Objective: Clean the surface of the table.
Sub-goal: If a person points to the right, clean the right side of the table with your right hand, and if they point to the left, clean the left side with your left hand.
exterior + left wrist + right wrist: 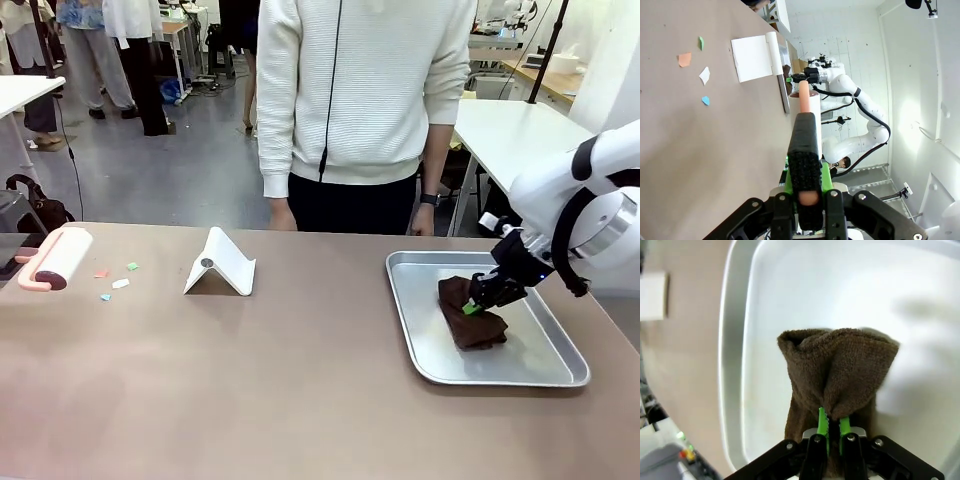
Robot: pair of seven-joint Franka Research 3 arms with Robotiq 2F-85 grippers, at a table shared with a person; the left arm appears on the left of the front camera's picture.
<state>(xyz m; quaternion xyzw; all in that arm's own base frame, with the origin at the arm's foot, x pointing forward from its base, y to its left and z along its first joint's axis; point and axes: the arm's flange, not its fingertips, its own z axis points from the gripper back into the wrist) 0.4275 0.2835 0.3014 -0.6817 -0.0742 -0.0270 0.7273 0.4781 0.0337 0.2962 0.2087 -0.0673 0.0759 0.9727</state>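
The counter (300, 390), a broad matte brownish-taupe top, spans the whole near scene from left to right. It looks rigid, heavy and smooth, so it is likely not a thing to grip at all. It is worked by pressing a tool flat on it and dragging, and a smooth top should let scraps slide or lift easily.

A person (360, 100) in a white top stands at the far edge, near the middle. The white right arm (590, 195) reaches in from the right over a shiny metal tray (540, 340) that lies on the counter's right part. A white folded stand (222, 265) sits upright near the middle. A lint roller (58, 255) with a pink handle lies at the far left.

In the tray lies a brown terry cloth (470, 325), soft and limp. The right pincer (475, 306) is clamped narrow on a bunched fold of it. In the left wrist view the left pincer (806, 175) is closed tight on the roller's pink handle. Small coloured paper scraps (118, 283) lie on the counter just right of the roller, apart from each other.
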